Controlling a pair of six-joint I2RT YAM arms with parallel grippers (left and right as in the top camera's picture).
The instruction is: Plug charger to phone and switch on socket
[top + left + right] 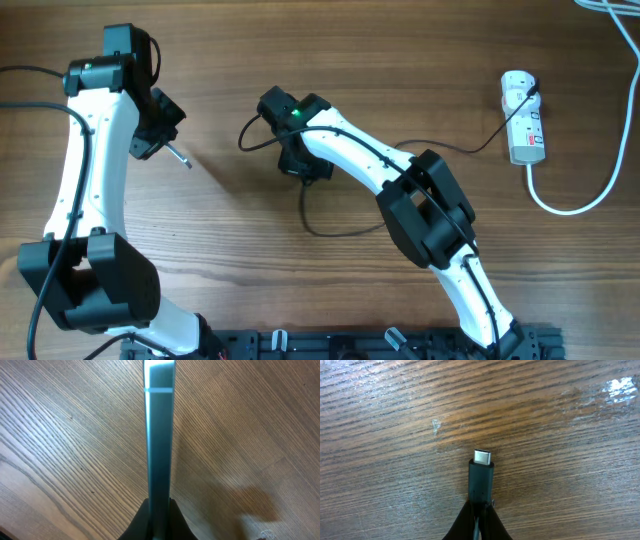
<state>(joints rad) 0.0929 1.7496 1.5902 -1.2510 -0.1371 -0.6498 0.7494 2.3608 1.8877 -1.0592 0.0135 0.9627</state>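
Observation:
My left gripper (pixel 160 521) is shut on the phone (pixel 160 435), which I see edge-on as a thin teal-grey strip running up the left wrist view above the wood. From overhead the phone (pixel 179 156) sticks out of the left gripper (pixel 152 128) as a thin sliver at the left. My right gripper (pixel 479 522) is shut on the charger (pixel 481 477); its black plug and metal tip point away from the fingers, just above the table. The right gripper (pixel 300 160) is at the table's middle, and the black cable (pixel 330 230) loops beneath it toward the socket (pixel 524 117) at the far right.
A thick white cord (pixel 590 200) curves from the socket round the right edge. The right arm's links (pixel 425 205) stretch across the middle right, and the left arm (pixel 85 190) runs down the left side. Bare wood lies between the two grippers.

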